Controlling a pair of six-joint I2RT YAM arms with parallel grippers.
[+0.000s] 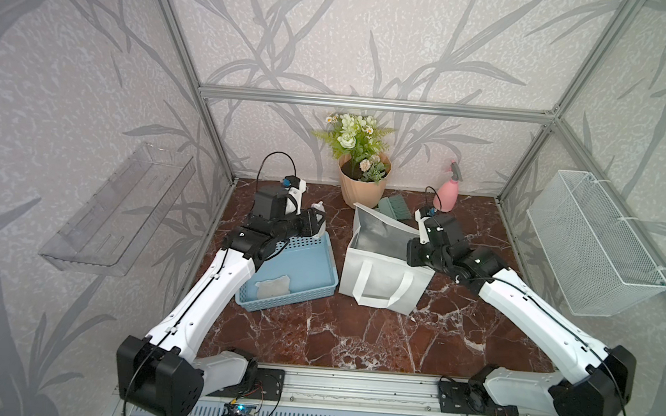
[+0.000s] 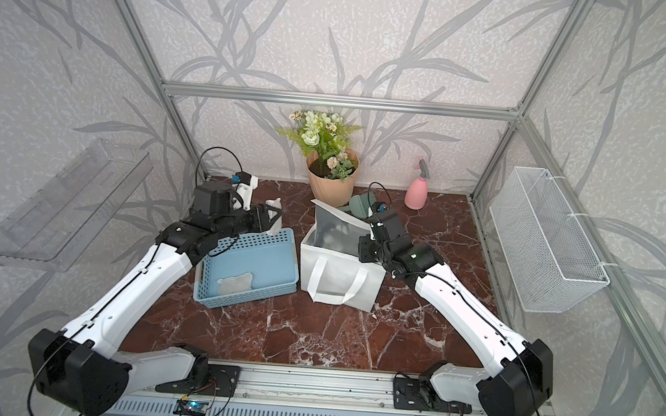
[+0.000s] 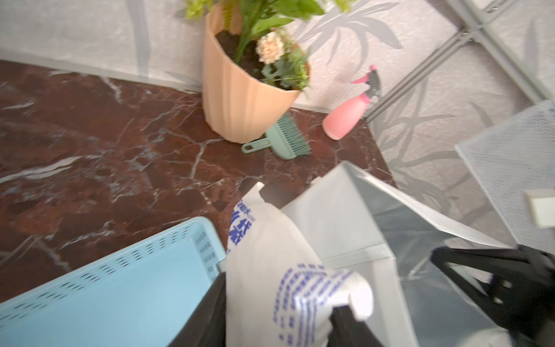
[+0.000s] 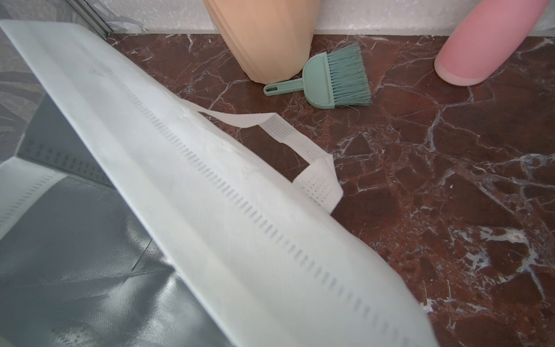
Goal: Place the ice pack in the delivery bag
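Observation:
My left gripper (image 1: 318, 225) (image 3: 276, 324) is shut on the ice pack (image 1: 320, 215) (image 3: 264, 249), a soft white pouch with blue print. It holds the pack up above the far corner of the blue basket, just left of the delivery bag (image 1: 378, 279) (image 2: 338, 276). The bag (image 3: 345, 216) stands open, showing its silver lining. My right gripper (image 1: 415, 257) (image 2: 362, 248) is shut on the bag's right rim (image 4: 210, 195); its jaws are hidden in the right wrist view. A second frosty grey-white pouch (image 1: 274, 286) lies in the basket.
The blue perforated basket (image 1: 317, 287) sits left of the bag. A peach flower pot (image 1: 361, 187), a green hand brush (image 4: 333, 81) and a pink spray bottle (image 1: 448, 191) stand along the back wall. A wire basket (image 1: 592, 253) hangs on the right wall, a clear shelf (image 1: 120, 208) on the left.

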